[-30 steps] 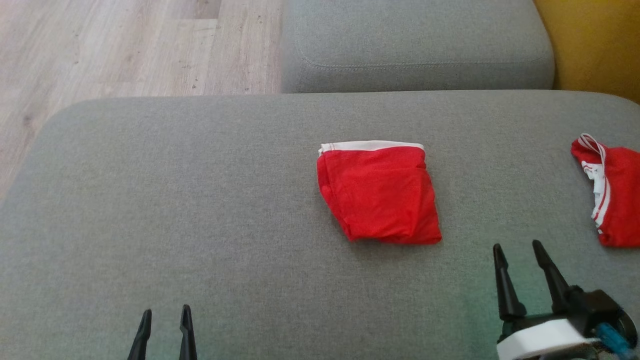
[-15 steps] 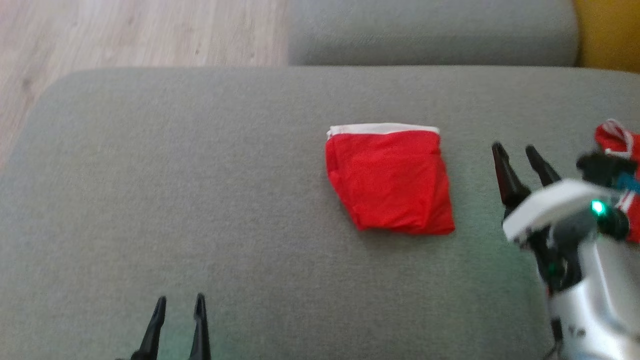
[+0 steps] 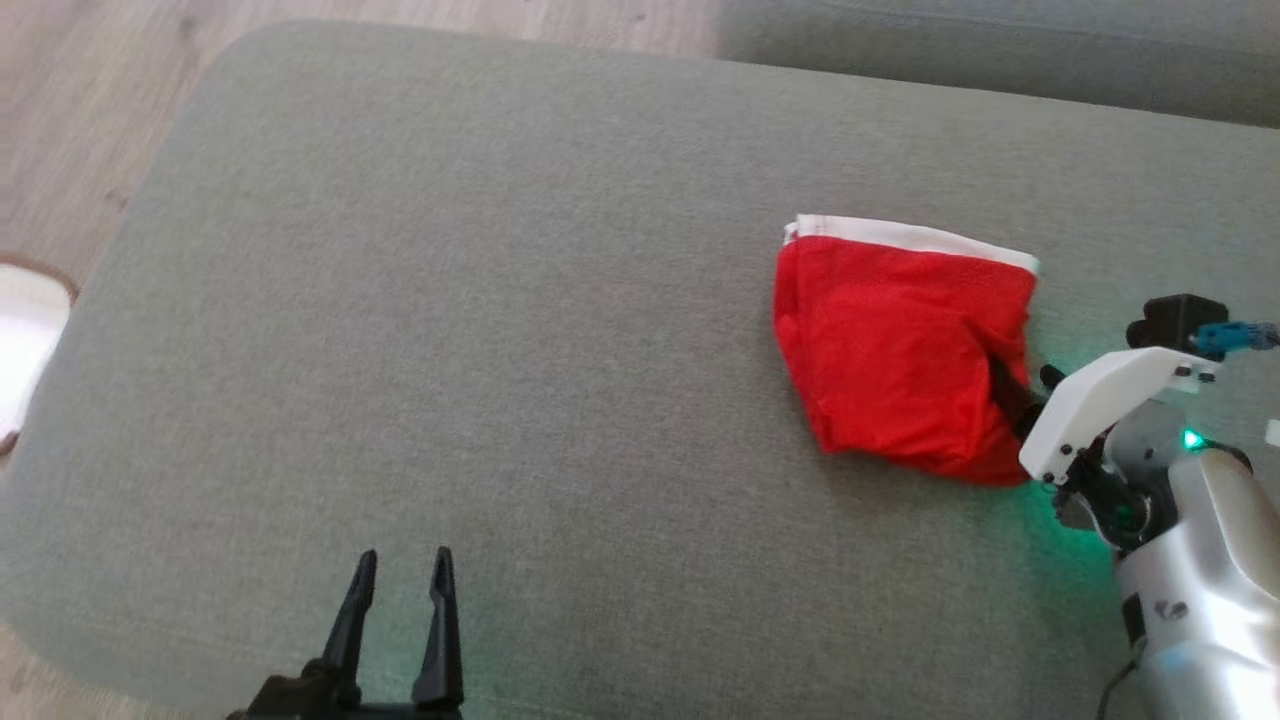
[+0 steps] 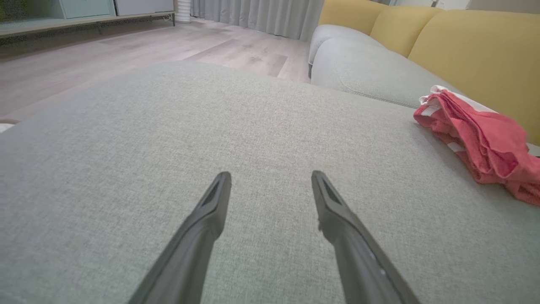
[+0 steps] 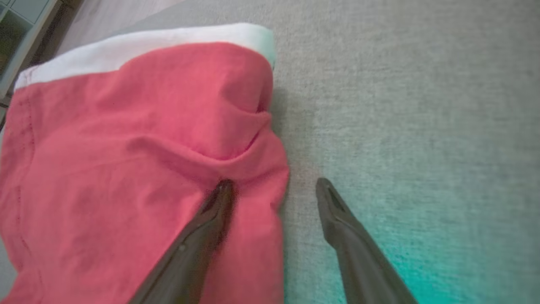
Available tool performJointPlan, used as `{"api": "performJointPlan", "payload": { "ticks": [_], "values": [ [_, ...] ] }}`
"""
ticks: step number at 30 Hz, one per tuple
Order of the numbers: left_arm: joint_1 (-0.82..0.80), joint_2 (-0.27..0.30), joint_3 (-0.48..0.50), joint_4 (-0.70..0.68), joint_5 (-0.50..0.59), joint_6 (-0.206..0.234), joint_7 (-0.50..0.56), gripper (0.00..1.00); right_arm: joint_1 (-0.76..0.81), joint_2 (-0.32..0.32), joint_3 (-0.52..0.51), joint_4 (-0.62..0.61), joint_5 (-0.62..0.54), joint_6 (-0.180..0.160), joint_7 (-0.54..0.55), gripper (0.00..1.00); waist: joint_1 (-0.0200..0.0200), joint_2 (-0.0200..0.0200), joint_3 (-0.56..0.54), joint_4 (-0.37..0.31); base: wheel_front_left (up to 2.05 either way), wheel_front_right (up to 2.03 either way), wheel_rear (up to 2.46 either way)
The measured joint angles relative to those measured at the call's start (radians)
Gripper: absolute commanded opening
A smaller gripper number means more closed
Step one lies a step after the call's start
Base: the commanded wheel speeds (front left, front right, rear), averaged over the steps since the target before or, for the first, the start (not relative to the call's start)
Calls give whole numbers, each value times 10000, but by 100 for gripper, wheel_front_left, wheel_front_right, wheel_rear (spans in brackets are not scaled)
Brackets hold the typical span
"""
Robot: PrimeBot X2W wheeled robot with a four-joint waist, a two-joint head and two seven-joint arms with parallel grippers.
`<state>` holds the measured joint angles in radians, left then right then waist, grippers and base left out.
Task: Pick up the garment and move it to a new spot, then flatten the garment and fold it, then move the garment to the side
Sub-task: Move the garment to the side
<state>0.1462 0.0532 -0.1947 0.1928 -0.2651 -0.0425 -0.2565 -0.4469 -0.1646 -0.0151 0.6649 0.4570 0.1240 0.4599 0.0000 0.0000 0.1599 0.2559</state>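
Observation:
A folded red garment [image 3: 900,350] with a white band along its far edge lies on the grey cushion [image 3: 500,350], right of centre. My right gripper [image 3: 1022,390] is open at the garment's right edge. In the right wrist view [image 5: 274,185] one finger [image 5: 211,219] rests on the red cloth [image 5: 126,147] and the other finger [image 5: 341,223] on bare cushion beside it. My left gripper [image 3: 400,570] stands open near the front edge, well left of the garment, with nothing between its fingers [image 4: 271,177]. Red cloth with white trim [image 4: 481,135] shows at the left wrist view's right edge.
A second grey cushion [image 3: 1000,50] lies beyond the first, and yellow sofa backs [image 4: 472,42] rise behind it. Wooden floor [image 3: 100,80] runs along the cushion's left and far-left sides. A pale rounded object [image 3: 25,330] sits on the floor at the left.
The camera has swung, shifting the whole picture. My right gripper has moved forward and left and come down onto the garment's right edge. The second red garment has left the head view.

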Motion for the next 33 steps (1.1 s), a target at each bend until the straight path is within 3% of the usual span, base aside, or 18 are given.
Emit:
{"api": "performJointPlan", "payload": {
  "ticks": [4,5,6,13,20,28,33],
  "values": [
    [-18,-2,-63,-2,-10,61,0,100,-334,0,-82,320,267,0,-61,100,0,0,145,151,0,0,0],
    [-58,-2,-77,-6,-10,88,0,100,-556,33,-253,552,502,0,-157,68,0,0,210,172,0,0,0],
    [-58,-2,-77,-6,-10,88,0,100,-556,33,-253,552,502,0,-157,0,0,0,210,172,0,0,0],
    [-187,-2,-27,-17,-75,128,0,100,-800,295,-251,959,1068,0,-410,0,0,0,255,-328,0,0,0],
    [-220,0,58,-58,81,67,0,100,-1278,150,261,621,1151,0,-660,0,0,0,319,-1674,0,0,0],
    [-1032,-4,219,-15,556,-291,0,100,-2432,-1290,151,105,690,0,-660,0,0,0,635,-3380,0,0,0],
    [-1242,-10,184,48,640,-387,0,100,-3015,-2088,-458,407,-234,0,-516,0,1,0,1110,-3780,0,0,0]
  ]
}}
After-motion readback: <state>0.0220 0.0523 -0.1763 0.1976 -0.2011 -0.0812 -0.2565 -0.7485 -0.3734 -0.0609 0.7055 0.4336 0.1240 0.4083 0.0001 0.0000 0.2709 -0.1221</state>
